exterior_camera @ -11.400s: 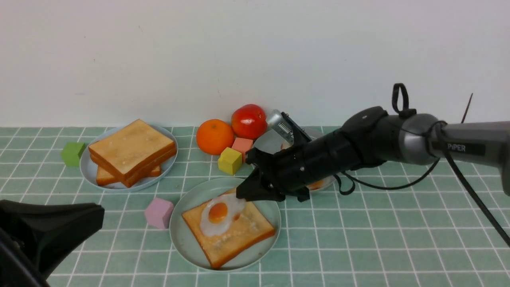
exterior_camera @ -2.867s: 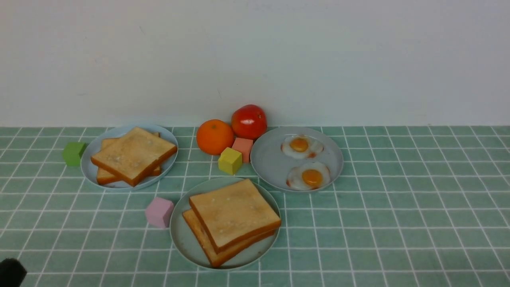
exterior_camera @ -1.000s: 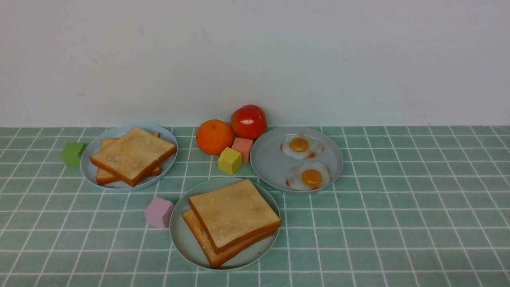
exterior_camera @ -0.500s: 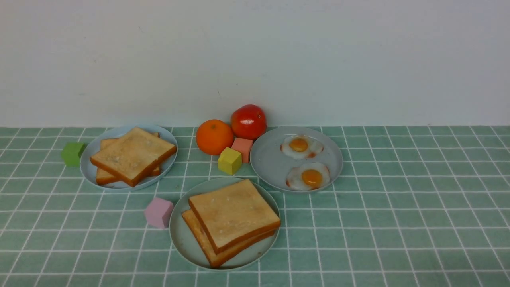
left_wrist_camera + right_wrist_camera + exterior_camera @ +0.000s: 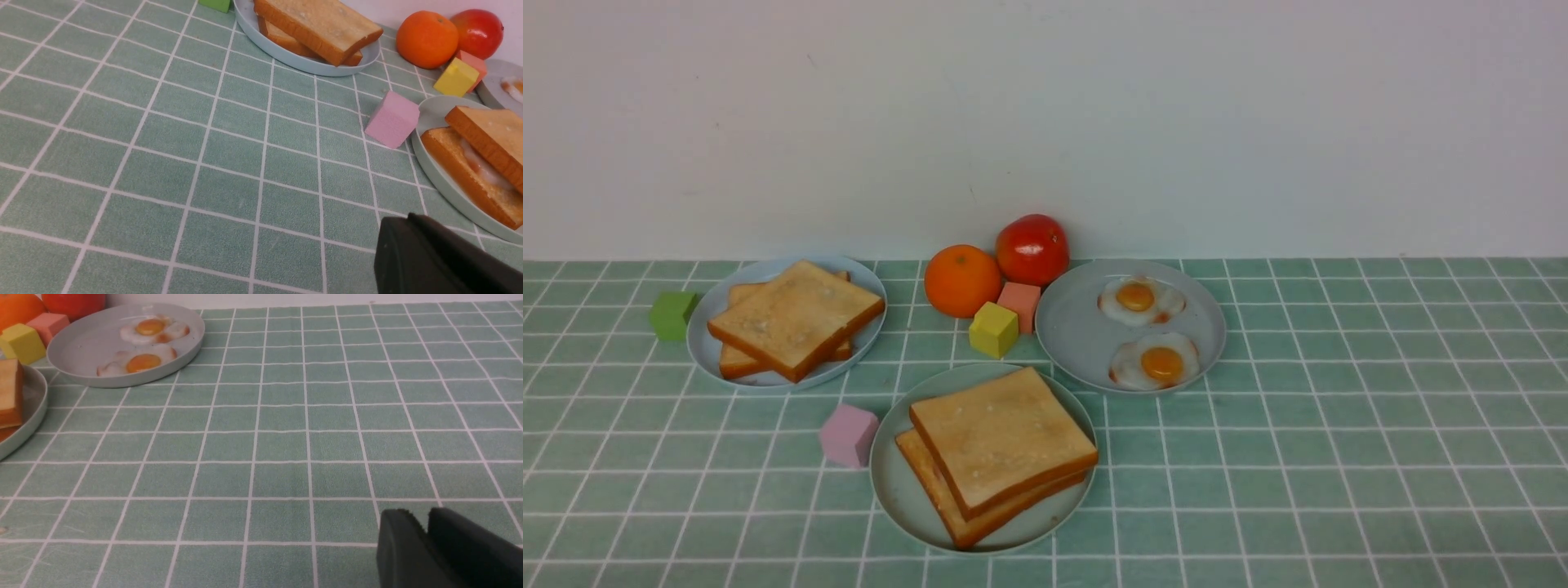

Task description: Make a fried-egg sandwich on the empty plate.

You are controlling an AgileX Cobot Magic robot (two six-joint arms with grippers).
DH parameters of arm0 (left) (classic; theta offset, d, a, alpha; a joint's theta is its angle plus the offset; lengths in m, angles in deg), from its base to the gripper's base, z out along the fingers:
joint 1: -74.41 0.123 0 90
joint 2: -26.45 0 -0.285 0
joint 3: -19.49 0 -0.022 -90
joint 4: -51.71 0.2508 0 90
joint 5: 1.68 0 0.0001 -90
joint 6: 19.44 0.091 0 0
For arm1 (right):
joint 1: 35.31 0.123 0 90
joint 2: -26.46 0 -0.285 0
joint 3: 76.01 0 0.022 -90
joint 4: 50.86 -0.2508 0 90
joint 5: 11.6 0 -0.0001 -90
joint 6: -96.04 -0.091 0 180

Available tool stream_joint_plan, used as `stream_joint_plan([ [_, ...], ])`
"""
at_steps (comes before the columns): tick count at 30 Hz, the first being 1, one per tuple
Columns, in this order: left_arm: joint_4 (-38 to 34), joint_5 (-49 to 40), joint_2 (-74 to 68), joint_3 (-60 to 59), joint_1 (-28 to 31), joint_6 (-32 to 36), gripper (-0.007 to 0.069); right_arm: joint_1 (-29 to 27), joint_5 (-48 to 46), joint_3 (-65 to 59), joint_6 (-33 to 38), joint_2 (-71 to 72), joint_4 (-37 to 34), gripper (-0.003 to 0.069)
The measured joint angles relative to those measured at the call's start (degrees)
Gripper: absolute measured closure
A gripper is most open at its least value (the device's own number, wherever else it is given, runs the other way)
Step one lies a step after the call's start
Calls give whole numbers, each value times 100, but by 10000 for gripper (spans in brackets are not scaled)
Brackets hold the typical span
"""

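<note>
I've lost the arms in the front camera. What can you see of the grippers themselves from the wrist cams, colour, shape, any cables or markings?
Only finger ends show. The left gripper is a matte black, blocky, blunt-edged wedge. The right gripper shows two matte black rounded fingers with a narrow slit between them and slightly rough edges. No cables or markings are visible in either wrist view.

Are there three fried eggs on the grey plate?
No: the grey plate holds only two fried eggs, side by side in the front view.

Bright, even light, soft faint shadows, no glare — sharp focus throughout
</note>
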Motion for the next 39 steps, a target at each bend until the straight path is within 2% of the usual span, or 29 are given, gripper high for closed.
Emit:
stream_joint_plan([
  [39,0,0,0,0,0,0,569,0,0,0,4,0,0,497],
])
